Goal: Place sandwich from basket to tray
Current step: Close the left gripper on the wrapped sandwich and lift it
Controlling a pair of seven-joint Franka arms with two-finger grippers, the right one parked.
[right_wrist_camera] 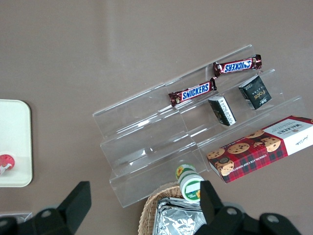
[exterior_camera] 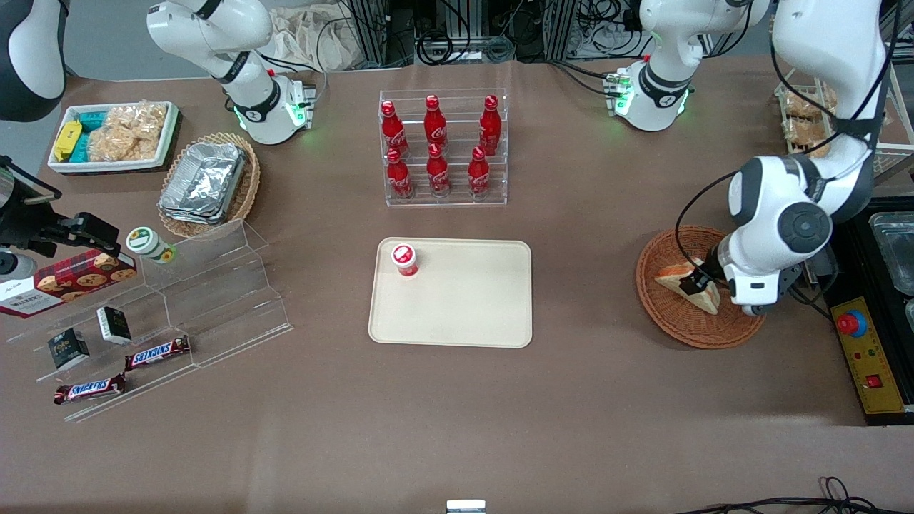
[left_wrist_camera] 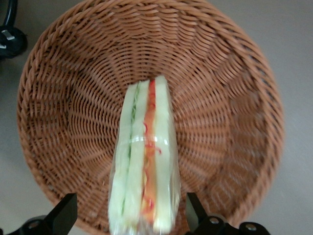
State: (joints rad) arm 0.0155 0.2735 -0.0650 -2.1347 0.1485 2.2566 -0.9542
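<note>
The sandwich (exterior_camera: 684,280) is a wedge of white bread with an orange-red filling, wrapped in clear film. It stands on edge in the reddish-brown wicker basket (exterior_camera: 685,325) toward the working arm's end of the table. In the left wrist view the sandwich (left_wrist_camera: 145,161) rises between my two black fingers (left_wrist_camera: 66,215) over the basket (left_wrist_camera: 73,98). My left gripper (exterior_camera: 697,284) is open and above the basket, one finger on each side of the sandwich, in the wrist view too (left_wrist_camera: 130,208). The cream tray (exterior_camera: 464,314) lies mid-table.
A small red-capped bottle (exterior_camera: 405,259) stands on the tray's corner. An acrylic rack of red cola bottles (exterior_camera: 443,150) stands farther from the camera than the tray. A yellow control box (exterior_camera: 865,357) lies beside the basket. A clear stepped shelf (exterior_camera: 178,307) with snacks stands toward the parked arm's end.
</note>
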